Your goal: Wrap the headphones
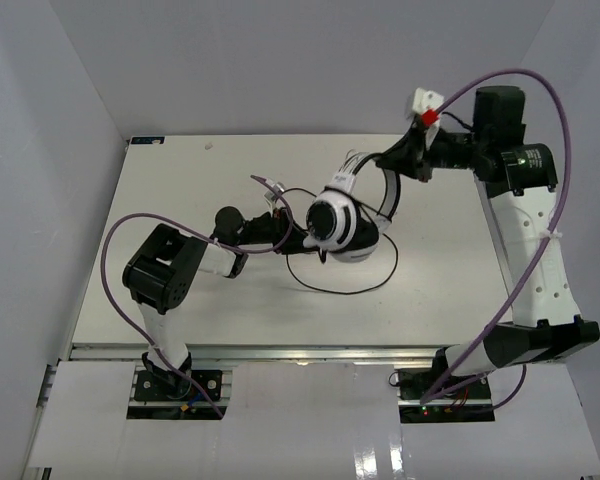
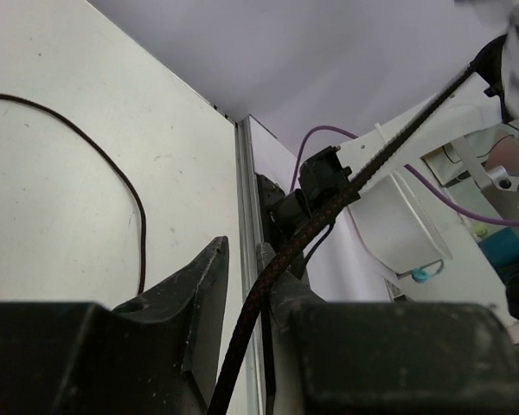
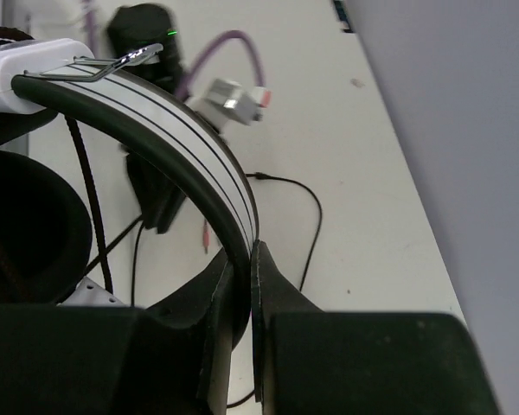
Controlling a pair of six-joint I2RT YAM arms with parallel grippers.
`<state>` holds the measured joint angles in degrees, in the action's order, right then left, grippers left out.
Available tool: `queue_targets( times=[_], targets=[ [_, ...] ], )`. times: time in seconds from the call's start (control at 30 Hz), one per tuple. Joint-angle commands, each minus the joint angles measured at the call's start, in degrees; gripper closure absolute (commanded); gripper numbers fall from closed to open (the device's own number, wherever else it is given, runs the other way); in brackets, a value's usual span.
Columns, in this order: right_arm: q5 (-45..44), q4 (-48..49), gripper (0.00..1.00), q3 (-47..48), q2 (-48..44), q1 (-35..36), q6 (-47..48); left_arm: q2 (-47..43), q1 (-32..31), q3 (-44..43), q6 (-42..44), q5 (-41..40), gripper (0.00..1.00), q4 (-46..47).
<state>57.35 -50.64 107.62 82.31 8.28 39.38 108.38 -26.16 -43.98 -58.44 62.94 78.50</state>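
Two claws share the headphones over the table: our right gripper, at one o'clock, clamped on the stiff-looking headband; our left gripper, at nine, narrow around the limp cord. Whether it is pinched, we cannot tell.
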Motion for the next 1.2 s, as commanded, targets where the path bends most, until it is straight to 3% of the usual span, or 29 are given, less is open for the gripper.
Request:
queue_targets(
  times=[0.0, 0.13, 0.4, 0.6, 0.87, 1.0, 1.17],
  targets=[
    [-11.21, -13.12, 0.92, -6.42, -6.2, 11.94, 18.35, 2.26, 2.55, -4.26, -5.89, 5.52, 0.68, 7.2],
    [-32.31, -2.43, 0.92, -18.12, -13.79, 22.78, 19.61, 0.52, 4.7, -4.77, -7.37, 7.21, 0.67, 6.92],
    [-51.92, 5.45, 0.92, -30.19, -16.89, 25.69, 28.01, -7.42, 7.88, -3.91, -0.64, 12.9, 0.62, -5.17],
    [-66.57, 16.14, 0.92, -35.95, -15.16, 29.65, 29.43, -6.99, 7.88, -5.5, -12.64, 15.46, 0.61, 6.97],
    [-75.69, 28.57, 0.92, -35.1, -9.65, 30.14, 21.77, -4.62, 5.92, -8.79, -31.05, 14.79, 0.6, 24.03],
    [-77.29, 33.19, 0.92, -35.2, -7.8, 30.48, 18.75, -6.49, 4.99, -10.14, -31.04, 12.85, 0.58, 21.82],
    [-71.22, 30.13, 0.92, -34.05, -8.19, 30.57, 14.46, -8.6, 4.89, -11.76, -25.34, 11.42, 0.59, 12.17]
  ],
)
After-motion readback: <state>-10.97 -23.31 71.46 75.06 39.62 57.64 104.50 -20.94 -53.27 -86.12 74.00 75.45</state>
